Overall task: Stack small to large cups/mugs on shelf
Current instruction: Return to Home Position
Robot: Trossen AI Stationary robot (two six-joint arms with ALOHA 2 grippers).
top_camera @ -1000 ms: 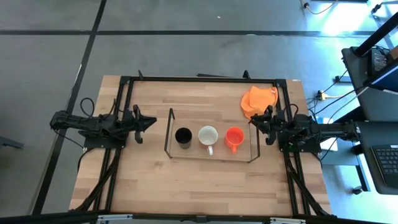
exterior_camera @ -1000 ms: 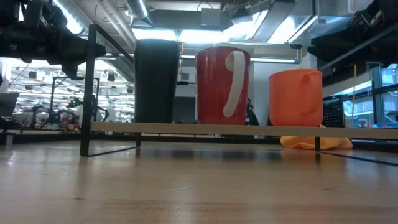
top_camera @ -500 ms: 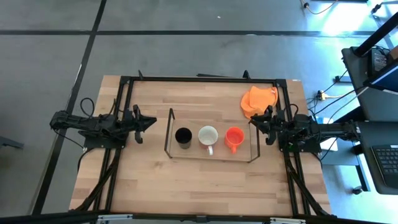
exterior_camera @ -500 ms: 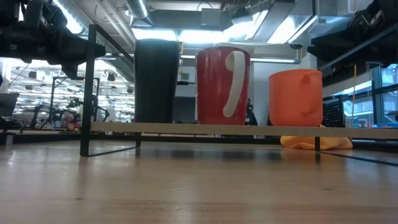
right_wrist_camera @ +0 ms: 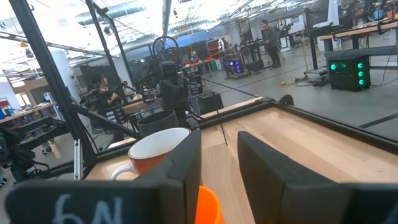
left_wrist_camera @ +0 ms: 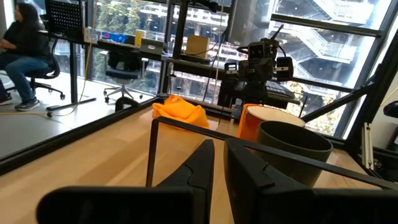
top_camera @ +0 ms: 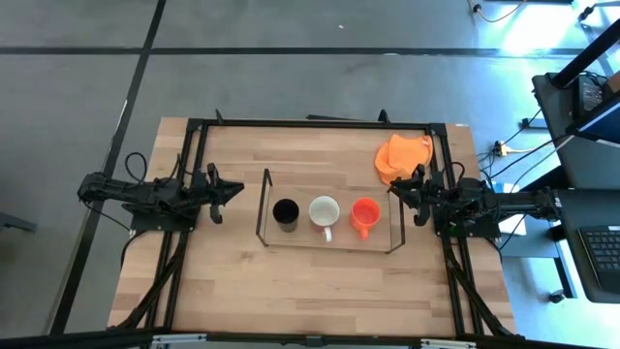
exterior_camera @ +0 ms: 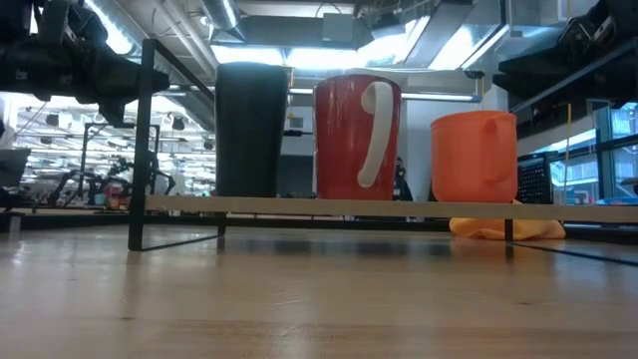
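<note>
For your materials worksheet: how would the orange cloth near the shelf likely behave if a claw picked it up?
The orange cloth lies crumpled in folds, so it would probably droop limply. It looks thin, so likely light, and unlikely to roll or break.

Left dark six-joint arm [top_camera: 136, 192] lies low and stretched along the table's left side, wrist level, its two-finger gripper [top_camera: 235, 188] pointing inward; fingers [left_wrist_camera: 202, 163] nearly together, a narrow slit between them, nothing held. Right dark arm [top_camera: 504, 206] mirrors it from the right side, gripper [top_camera: 392, 191] aimed inward, fingers [right_wrist_camera: 258, 155] parted with a clear gap, empty.
</note>
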